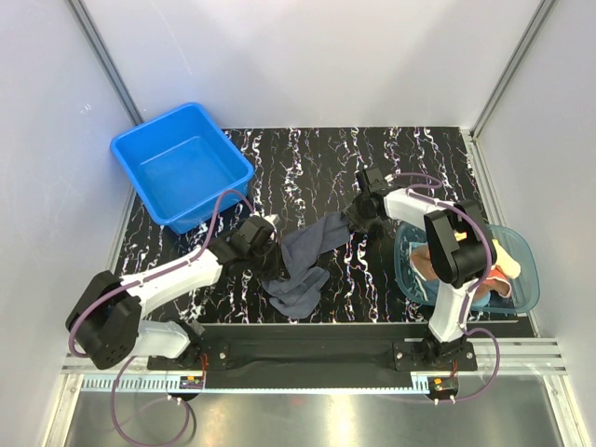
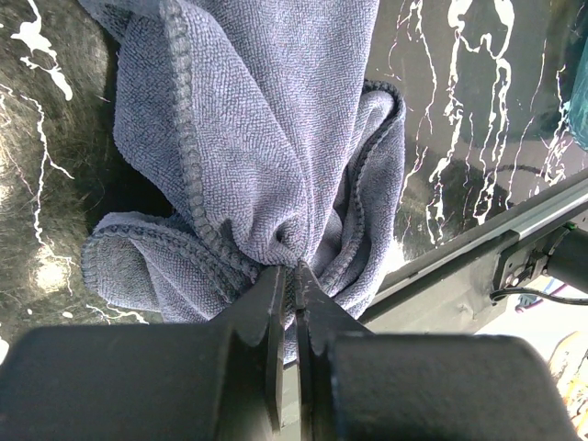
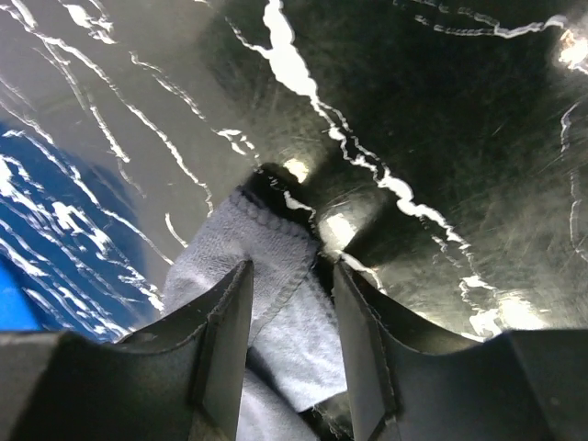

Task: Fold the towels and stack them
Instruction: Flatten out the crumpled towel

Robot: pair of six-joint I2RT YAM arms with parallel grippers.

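Grey towel (image 1: 303, 265), crumpled on the table (image 1: 307, 158), near centre. My left jaws are closed, pinching a fold at its left edge; my right jaws stand apart, straddling its far-right corner.

Count, this moment.
- Arms: 2. End effectors: 2, the left end effector (image 2: 287, 268) and the right end effector (image 3: 289, 266).
- Dark grey towel (image 1: 303, 265): 1, on the desk (image 1: 372, 168) between the two end effectors.
- Blue tub (image 1: 182, 172): 1, beyond the left end effector.
- Teal bowl (image 1: 527, 251): 1, right of the right end effector.
- Towels in bowl (image 1: 421, 261): several colours, number cannot be told.
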